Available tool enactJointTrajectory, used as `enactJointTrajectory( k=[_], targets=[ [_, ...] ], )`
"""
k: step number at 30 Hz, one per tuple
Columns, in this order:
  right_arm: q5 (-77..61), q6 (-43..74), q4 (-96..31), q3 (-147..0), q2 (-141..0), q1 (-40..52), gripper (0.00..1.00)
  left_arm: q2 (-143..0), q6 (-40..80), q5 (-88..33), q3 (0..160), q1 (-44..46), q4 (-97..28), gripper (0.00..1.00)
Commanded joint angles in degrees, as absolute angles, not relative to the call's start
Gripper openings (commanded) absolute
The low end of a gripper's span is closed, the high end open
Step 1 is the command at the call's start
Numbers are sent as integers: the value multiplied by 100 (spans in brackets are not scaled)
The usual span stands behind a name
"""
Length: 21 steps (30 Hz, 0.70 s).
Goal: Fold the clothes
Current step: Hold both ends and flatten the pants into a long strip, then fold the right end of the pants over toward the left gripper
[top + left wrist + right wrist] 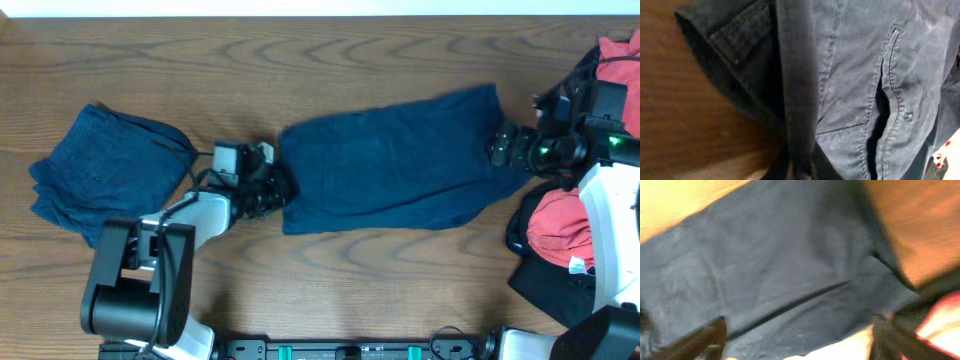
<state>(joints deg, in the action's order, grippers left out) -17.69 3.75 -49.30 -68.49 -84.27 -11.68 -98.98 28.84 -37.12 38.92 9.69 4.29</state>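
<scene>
A pair of navy trousers (pixel 400 165) lies spread flat across the middle of the table. My left gripper (pixel 274 190) is at their left end, shut on a pinched fold of the fabric. The left wrist view shows that fold (pixel 797 100) running up from the closed fingers (pixel 800 171), beside a pocket seam. My right gripper (pixel 504 146) is at the trousers' right end. In the right wrist view its fingers (pixel 797 340) are wide apart over the navy cloth (pixel 770 270), holding nothing.
A folded navy garment (pixel 100 172) lies at the left. Coral-red clothes (pixel 560 228) and a black garment (pixel 545 285) are piled at the right edge, with more red cloth (pixel 620 55) at the far right corner. Bare wood table (pixel 350 290) runs along the front.
</scene>
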Motion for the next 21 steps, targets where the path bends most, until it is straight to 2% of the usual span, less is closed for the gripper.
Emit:
enactJointTrajectory(
  k=[1, 13, 21],
  targets=[
    [-2276, -200, -4877, -6858, -8484, -869, 1, -9677, 2917, -3671, 3861, 910, 272, 6],
    [-2757, -200, -4709, -6851, -9749, 657, 1, -7424, 2919, -3669, 4233, 805, -1562, 6],
    [-3063, 366, -3747, -6851, -11196, 2281, 1, -6630, 3020, -3669, 4792, 803, -1802, 6]
  ],
)
